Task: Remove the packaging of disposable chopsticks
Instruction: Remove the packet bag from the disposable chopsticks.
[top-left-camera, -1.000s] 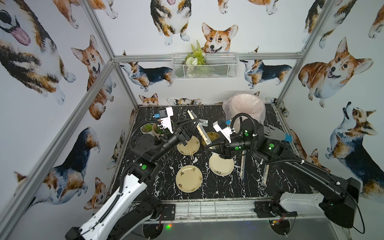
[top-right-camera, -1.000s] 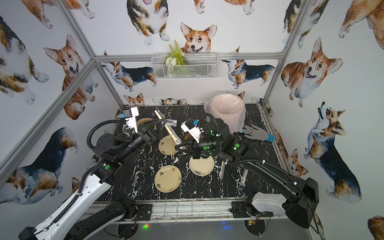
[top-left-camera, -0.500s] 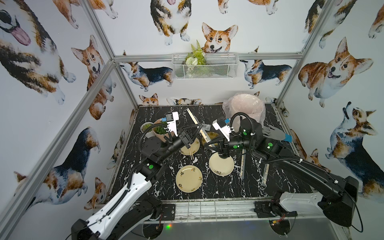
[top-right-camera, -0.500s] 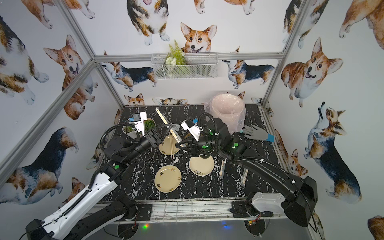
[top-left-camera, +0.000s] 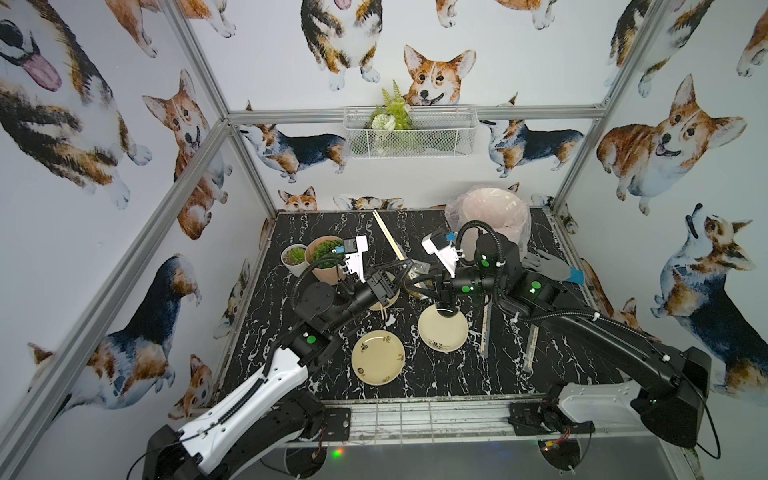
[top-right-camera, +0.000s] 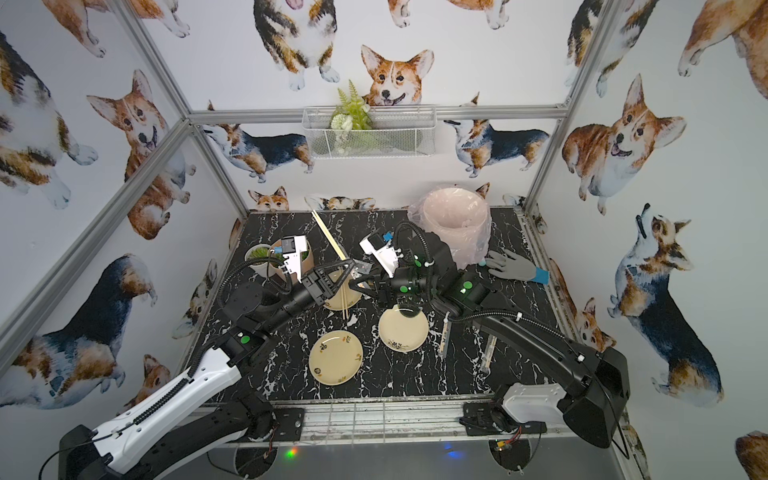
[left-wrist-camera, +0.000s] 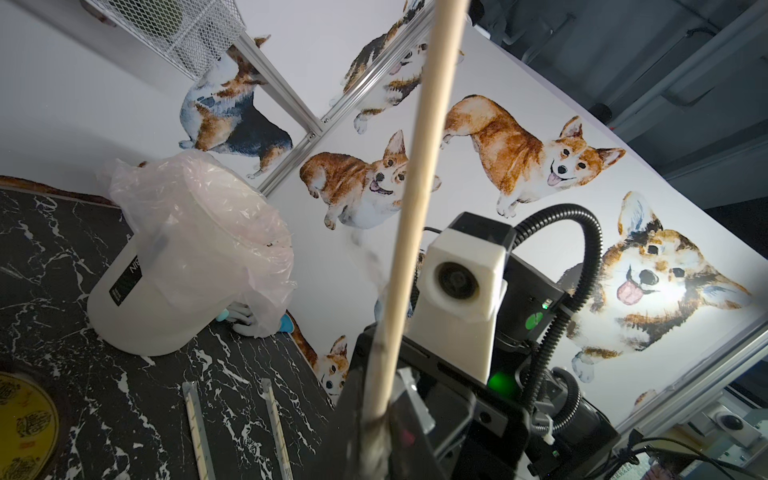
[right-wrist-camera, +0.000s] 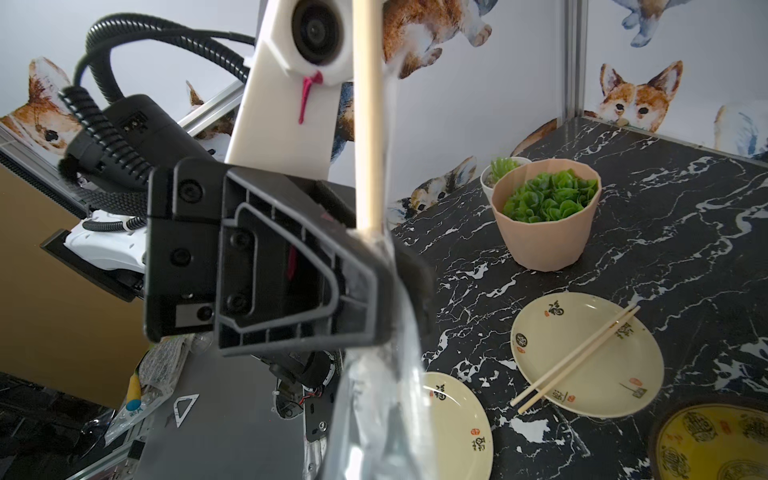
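Hovers over plates (top-left-camera: 378, 357), plant pot (top-left-camera: 320, 272) at 9 o'clock, lined bin (top-left-camera: 494, 212) at 1 o'clock. Clamps bare chopsticks (top-left-camera: 388, 235) in left claw (right-wrist-camera: 374, 249), slanting toward 11 o'clock; pinches their clear sleeve (right-wrist-camera: 374, 407) in right claw (top-right-camera: 355, 284), just beside.

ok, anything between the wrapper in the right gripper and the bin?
Nothing loose does. The bin stands behind the right arm, so only that arm's own wrist and cable loop lie between it and the right gripper. But the wrapper isn't free: the chopsticks' end sits in its mouth, pinched by the left gripper.
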